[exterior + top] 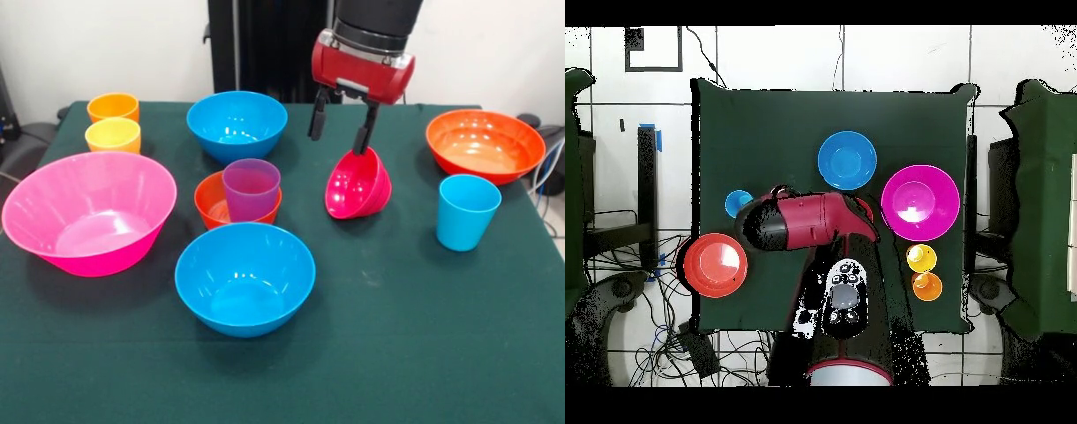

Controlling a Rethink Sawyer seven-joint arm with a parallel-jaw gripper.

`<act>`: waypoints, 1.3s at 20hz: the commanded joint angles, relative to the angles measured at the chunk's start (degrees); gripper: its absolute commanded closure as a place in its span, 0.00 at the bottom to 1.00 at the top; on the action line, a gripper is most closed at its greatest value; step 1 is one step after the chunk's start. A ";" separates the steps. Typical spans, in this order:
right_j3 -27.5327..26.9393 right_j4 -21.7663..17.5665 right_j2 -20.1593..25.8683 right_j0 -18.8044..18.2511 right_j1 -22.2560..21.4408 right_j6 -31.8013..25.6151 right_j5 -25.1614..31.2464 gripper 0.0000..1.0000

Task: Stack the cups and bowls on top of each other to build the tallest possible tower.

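Observation:
My gripper (337, 144) hangs open above the table. One finger touches the top rim of the small magenta-red bowl (357, 185), which is tilted on its side with the opening facing left; the other finger is free in the air. The purple cup (252, 188) stands in the small orange bowl (212, 205). Blue bowls sit at the back (237, 124) and the front (244, 276). The large pink bowl (88, 210) is on the left. The orange cup (113, 107) and yellow cup (113, 135) are at the back left. The light blue cup (466, 210) and the orange-red bowl (484, 144) are on the right.
The table has a dark green cloth (424, 353). In the overhead view the arm (805, 222) covers the table's middle and hides the gripper's fingers. Around it show a blue bowl (847, 160), the pink bowl (919, 202), the orange-red bowl (716, 264) and the light blue cup (738, 203).

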 commanded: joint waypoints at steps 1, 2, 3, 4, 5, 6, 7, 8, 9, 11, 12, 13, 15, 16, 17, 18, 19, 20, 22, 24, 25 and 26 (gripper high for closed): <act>3.41 -1.34 3.05 1.47 2.16 1.63 0.06 0.00; 2.48 -1.38 3.01 1.58 2.37 1.37 0.50 0.00; 2.17 -1.42 2.97 1.65 2.44 1.20 0.74 0.00; 2.21 -1.52 2.95 1.70 2.55 1.19 0.41 0.00; 2.12 -1.58 2.97 1.66 2.63 1.07 0.27 0.00; 2.20 -1.61 2.96 1.63 2.58 0.93 0.34 0.00; 2.13 -1.60 2.96 1.65 2.50 0.80 0.54 0.00; 2.00 -1.55 2.98 1.65 2.47 0.70 0.78 0.00; 1.91 -1.54 3.05 1.61 2.52 0.62 0.71 0.00; 1.73 -1.65 3.38 1.29 2.67 0.10 0.66 0.00; 1.57 -1.75 3.50 1.14 2.68 -0.28 0.80 0.00; 1.35 -1.82 3.63 0.98 2.63 -0.69 1.15 0.00; 0.97 -1.88 3.72 0.79 2.26 -1.37 1.95 0.00; 1.11 -1.90 3.65 0.69 1.96 -1.59 2.30 0.00; 1.28 -2.01 3.48 0.73 1.78 -1.52 2.14 0.00; 1.61 -2.04 3.43 0.53 1.50 -1.55 1.95 0.00; 1.74 -2.02 3.33 0.55 1.19 -1.57 2.11 0.00; 1.72 -2.03 3.22 0.59 0.89 -1.71 2.53 0.00; 1.08 -2.27 3.16 0.60 0.96 -2.00 2.58 0.00; 0.57 -2.57 3.43 0.22 1.64 -2.25 1.68 0.00; 0.40 -2.69 3.53 0.04 1.91 -2.38 1.35 0.00; 0.24 -2.81 3.63 -0.15 2.18 -2.50 1.02 0.00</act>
